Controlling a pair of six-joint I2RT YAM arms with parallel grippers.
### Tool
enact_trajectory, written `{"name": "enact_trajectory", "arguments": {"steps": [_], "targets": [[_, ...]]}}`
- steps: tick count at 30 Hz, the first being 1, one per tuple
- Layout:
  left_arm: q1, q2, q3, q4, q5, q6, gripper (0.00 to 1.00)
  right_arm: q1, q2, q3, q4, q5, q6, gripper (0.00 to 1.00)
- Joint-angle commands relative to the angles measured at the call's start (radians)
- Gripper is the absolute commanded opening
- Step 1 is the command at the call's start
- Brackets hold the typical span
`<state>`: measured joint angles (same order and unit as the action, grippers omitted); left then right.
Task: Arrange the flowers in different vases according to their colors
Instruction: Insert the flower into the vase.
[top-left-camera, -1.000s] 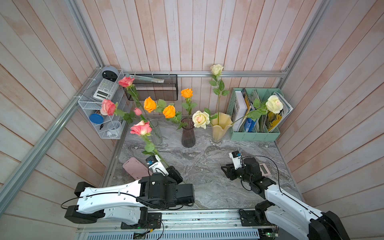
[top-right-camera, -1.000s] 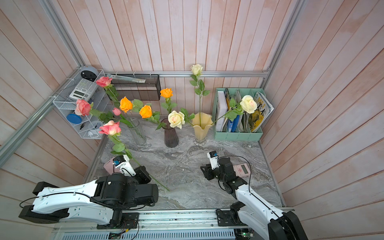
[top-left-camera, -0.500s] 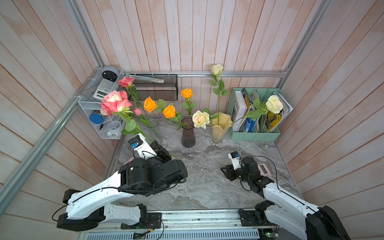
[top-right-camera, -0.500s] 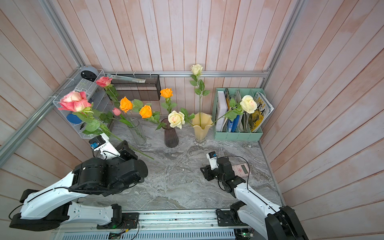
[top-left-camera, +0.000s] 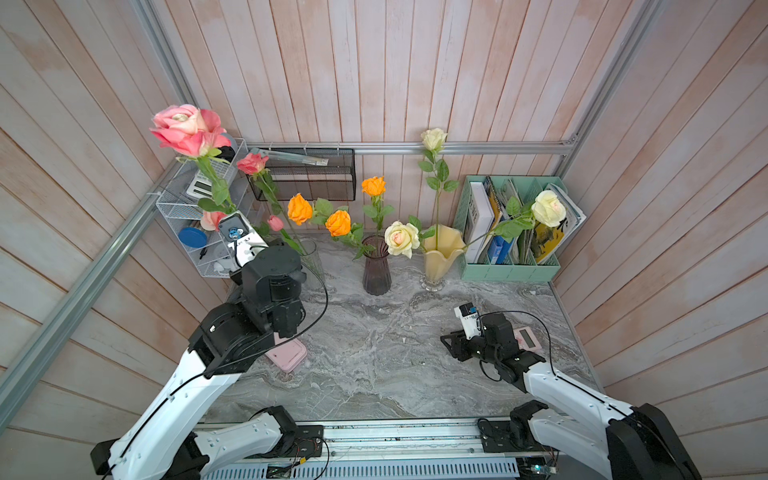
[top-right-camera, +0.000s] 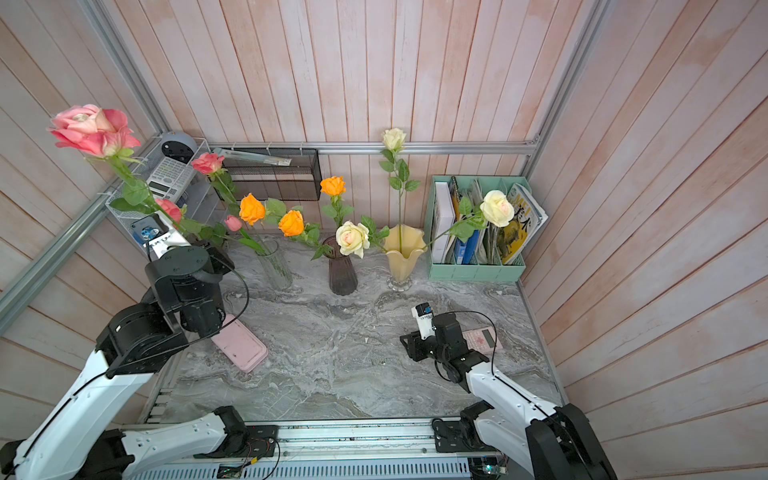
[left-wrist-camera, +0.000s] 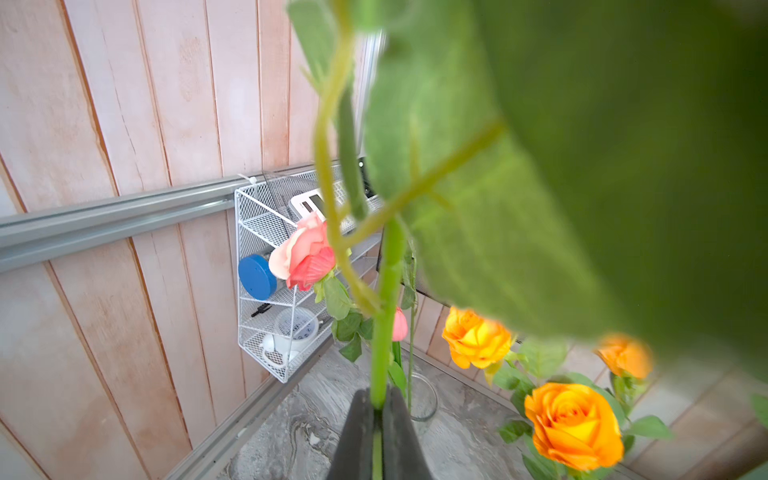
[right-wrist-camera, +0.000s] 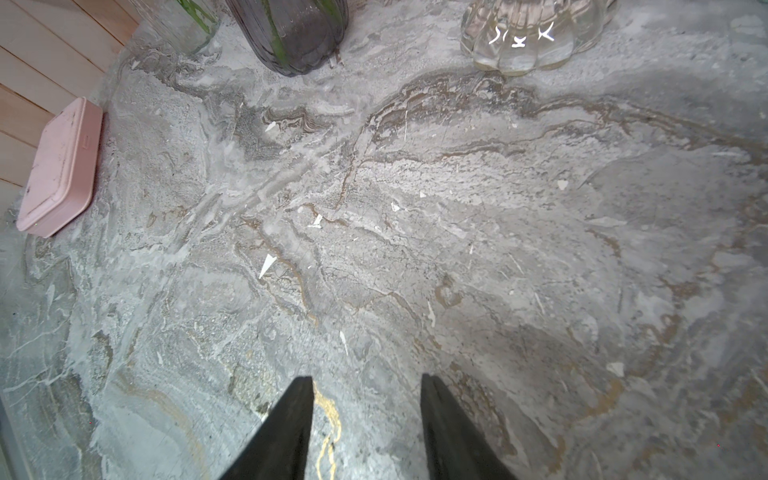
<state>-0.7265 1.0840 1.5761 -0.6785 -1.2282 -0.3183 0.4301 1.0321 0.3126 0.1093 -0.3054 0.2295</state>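
Left tool (left-wrist-camera: 377, 409) stands clamped on the green stem of a pink rose (top-left-camera: 187, 131), its dark fingers (left-wrist-camera: 357, 432) pressed together on the stem in the left wrist view; in both top views we see the bloom (top-right-camera: 93, 129) held high over the left rear corner of the grey marble surface (top-left-camera: 374, 357), about level with the wall rail; the stem's lower end is hidden behind the arm; the clear glass vase (top-left-camera: 312, 259) stands just beyond the tool, with two more pink roses (top-left-camera: 252, 163) (top-left-camera: 210, 219) leaning out of it toward the white wire rack (top-left-camera: 178, 208); the dark purple vase (top-left-camera: 376, 270) stands mid-row, with three orange roses (top-left-camera: 299, 208) (top-left-camera: 338, 222) (top-left-camera: 373, 185) above and beside it, though we cannot trace the leftmost stem to its vase; the pale yellow vase (top-left-camera: 440, 257) carries three cream roses (top-left-camera: 433, 138) (top-left-camera: 401, 239) (top-left-camera: 548, 208), next to the mint-green file holder (top-left-camera: 511, 272); right tool (right-wrist-camera: 368, 380) hangs low over bare marble at the front right, fingers apart, well away from the vases; a pink case (top-left-camera: 286, 357) lies by the left arm.
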Motion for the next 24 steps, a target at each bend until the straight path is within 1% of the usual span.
{"name": "enact_trajectory", "arguments": {"steps": [1, 3, 6, 10, 15, 20, 24], "targets": [[0.097, 0.050, 0.001, 0.141, 0.140, 0.147, 0.00, -0.003, 0.005, 0.029, 0.006, -0.028, -0.021, 0.48], [0.156, 0.068, -0.011, 0.188, 0.192, 0.157, 0.00, -0.003, 0.005, 0.029, 0.005, -0.026, -0.021, 0.48], [0.248, 0.082, -0.028, 0.233, 0.295, 0.132, 0.00, -0.004, 0.008, 0.029, 0.006, -0.026, -0.021, 0.48], [0.327, 0.095, -0.077, 0.326, 0.367, 0.127, 0.00, -0.003, 0.012, 0.028, 0.007, -0.029, -0.021, 0.48], [0.383, 0.108, -0.130, 0.424, 0.443, 0.110, 0.00, -0.003, 0.022, 0.030, 0.013, -0.030, -0.022, 0.48], [0.405, 0.103, -0.225, 0.519, 0.471, 0.081, 0.00, -0.003, 0.030, 0.034, 0.010, -0.037, -0.021, 0.48], [0.412, 0.093, -0.313, 0.619, 0.480, 0.087, 0.00, -0.003, 0.025, 0.031, 0.010, -0.036, -0.021, 0.48]]}}
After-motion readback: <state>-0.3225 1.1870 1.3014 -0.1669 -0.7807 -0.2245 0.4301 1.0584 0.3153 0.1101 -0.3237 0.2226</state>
